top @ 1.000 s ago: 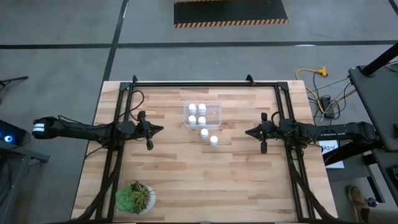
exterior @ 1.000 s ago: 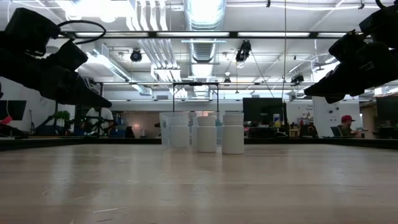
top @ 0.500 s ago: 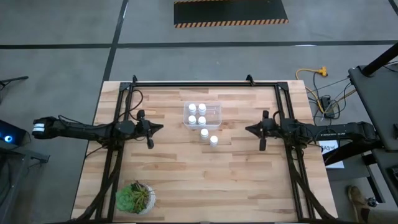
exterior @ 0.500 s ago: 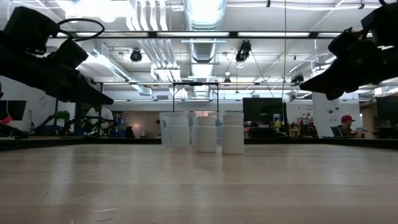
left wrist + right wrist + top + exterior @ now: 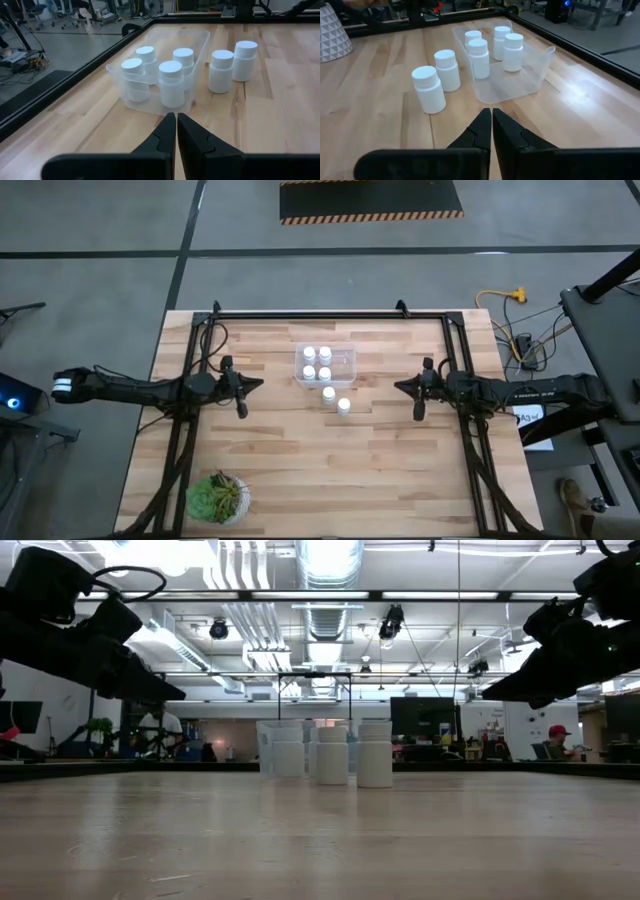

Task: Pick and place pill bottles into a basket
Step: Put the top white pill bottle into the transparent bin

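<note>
on the wooden table, seen from above, the two dark arms reach in from either side and face each other across the middle, where the clear basket sits with four pill bottles standing upright inside it, crowded toward the left arm's side. two more bottles stand outside, just beside the basket's near wall: the nearer bottle almost touching it, the outer bottle a little further out toward the right arm. a green potted plant sits well apart at the table's front-left corner. the left gripper and the right gripper both hover above the table with fingers pressed together and holding nothing; each wrist view shows its own dark fingers and meeting in a thin seam. the two loose bottles lie ahead of either gripper's tips, apart from them, between the two arms. the step in hand looks like a reach for one loose bottle, and the outer one seems the fairer pick for the right arm. doing it well would mean spreading the fingers first, coming down over the cap so that the neighbouring bottle is not nudged, closing on the body below the cap, then lifting clear of the low wall and setting it in the basket's empty half.
</note>
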You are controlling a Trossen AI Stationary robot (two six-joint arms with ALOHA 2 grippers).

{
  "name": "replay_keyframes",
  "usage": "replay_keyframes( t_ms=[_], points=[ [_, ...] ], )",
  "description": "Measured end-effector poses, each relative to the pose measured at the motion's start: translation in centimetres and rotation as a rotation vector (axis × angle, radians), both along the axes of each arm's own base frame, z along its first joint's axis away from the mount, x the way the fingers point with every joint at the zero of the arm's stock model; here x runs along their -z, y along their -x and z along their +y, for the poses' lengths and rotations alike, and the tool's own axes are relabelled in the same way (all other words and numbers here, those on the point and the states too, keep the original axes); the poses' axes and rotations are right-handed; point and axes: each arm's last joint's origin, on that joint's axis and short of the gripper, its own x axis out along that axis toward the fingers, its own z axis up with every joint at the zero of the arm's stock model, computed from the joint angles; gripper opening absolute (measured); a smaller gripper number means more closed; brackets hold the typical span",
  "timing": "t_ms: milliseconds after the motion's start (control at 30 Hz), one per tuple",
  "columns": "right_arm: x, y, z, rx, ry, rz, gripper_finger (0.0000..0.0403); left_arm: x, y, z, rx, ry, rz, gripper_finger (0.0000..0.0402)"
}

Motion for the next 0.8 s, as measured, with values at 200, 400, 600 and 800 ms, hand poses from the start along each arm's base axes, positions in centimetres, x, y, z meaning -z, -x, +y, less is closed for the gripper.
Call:
replay_keyframes(
  t_ms=[200, 400, 600, 800],
  points=[
    [-0.3, -0.1, 0.0, -0.011, -0.005, -0.028, 0.0015, 0.0, 0.0, 0.0, 0.0, -0.001, -0.001, 0.0],
    [-3.6, -0.7, 0.2, -0.066, -0.031, -0.02, 0.0056, 0.0, 0.0, 0.0, 0.0, -0.001, 0.0, 0.0],
    [-8.7, -1.6, 0.1, -0.064, -0.047, 0.116, 0.0112, 0.0, 0.0, 0.0, 0.0, -0.001, 0.0, 0.0],
    [-12.7, -3.5, 0.0, -0.074, -0.057, 0.188, 0.0166, 0.0, 0.0, 0.0, 0.0, -0.001, 0.001, 0.0]
  ],
)
